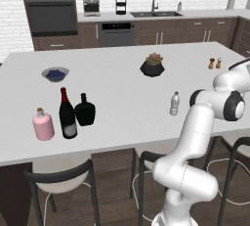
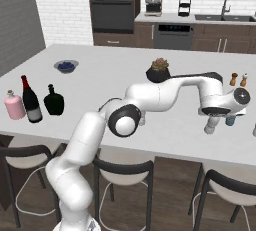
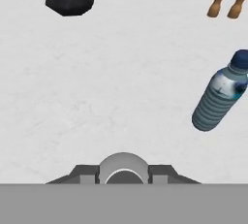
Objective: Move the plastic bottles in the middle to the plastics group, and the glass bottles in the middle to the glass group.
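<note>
Hand view looks straight down past the end effector (image 3: 123,173), whose 2 dark tips sit pressed in on a pale rounded cap between them. In the right base view the end effector (image 2: 214,116) pinches the top of the small clear bottle (image 2: 212,125), which hangs upright under it, low over the white surface (image 2: 115,65). I cannot tell whether its base touches down yet. A top grip keeps the bottle vertical, so it can be stood down without tipping. Just beside the end effector, on its outer side, stands the blue bottle (image 2: 230,120) with its dark cap, the plastics group. The clear bottle seems to be held this close so that it joins that group, with a gap left so the fingers do not knock the neighbour. Farther out beyond the blue bottle are the 2 shakers (image 2: 238,79), and the potted plant (image 2: 159,70) stands off on the other side. Back toward the arm's elbow, a second clear bottle (image 1: 174,103) stands alone; it looks like 1 more plastic item waiting in the middle. Well apart, at the far end, the wine bottle (image 1: 67,114) already stands between the pink bottle (image 1: 43,124) and the black flask (image 1: 84,111), so the glass part looks done.
</note>
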{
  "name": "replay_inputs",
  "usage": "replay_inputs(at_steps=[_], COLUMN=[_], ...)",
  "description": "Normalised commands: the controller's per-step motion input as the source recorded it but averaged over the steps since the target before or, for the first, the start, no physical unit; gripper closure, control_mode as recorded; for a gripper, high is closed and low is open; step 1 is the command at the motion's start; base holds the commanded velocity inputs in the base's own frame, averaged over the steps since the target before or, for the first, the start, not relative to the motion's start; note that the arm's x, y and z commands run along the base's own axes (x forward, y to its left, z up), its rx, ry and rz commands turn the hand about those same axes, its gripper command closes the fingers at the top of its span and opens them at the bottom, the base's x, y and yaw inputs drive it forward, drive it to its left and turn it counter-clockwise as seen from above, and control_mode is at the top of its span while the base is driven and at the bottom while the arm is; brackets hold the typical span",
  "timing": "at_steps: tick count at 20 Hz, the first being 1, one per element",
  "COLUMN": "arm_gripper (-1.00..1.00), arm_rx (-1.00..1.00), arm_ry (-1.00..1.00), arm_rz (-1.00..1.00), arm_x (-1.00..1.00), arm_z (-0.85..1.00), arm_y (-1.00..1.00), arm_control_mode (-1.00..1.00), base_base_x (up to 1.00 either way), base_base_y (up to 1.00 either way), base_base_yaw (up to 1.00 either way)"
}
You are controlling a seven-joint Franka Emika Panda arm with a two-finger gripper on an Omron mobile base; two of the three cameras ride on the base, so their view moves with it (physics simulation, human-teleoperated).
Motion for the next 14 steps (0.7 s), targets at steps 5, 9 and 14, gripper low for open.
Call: replay_inputs(at_steps=[5, 9, 14], arm_gripper=[1.0, 1.0, 1.0], arm_rx=[0.0, -0.06, -0.13], arm_ry=[0.0, 0.0, 0.02], arm_rz=[0.0, 0.0, 0.0], arm_x=[0.0, 0.02, 0.04], arm_z=[0.0, -0.05, 0.0], arm_y=[0.0, 0.0, 0.0], arm_control_mode=[-1.0, -1.0, -1.0], base_base_x=[0.0, 0.0, 0.0], base_base_y=[0.0, 0.0, 0.0], base_base_yaw=[0.0, 0.0, 0.0])
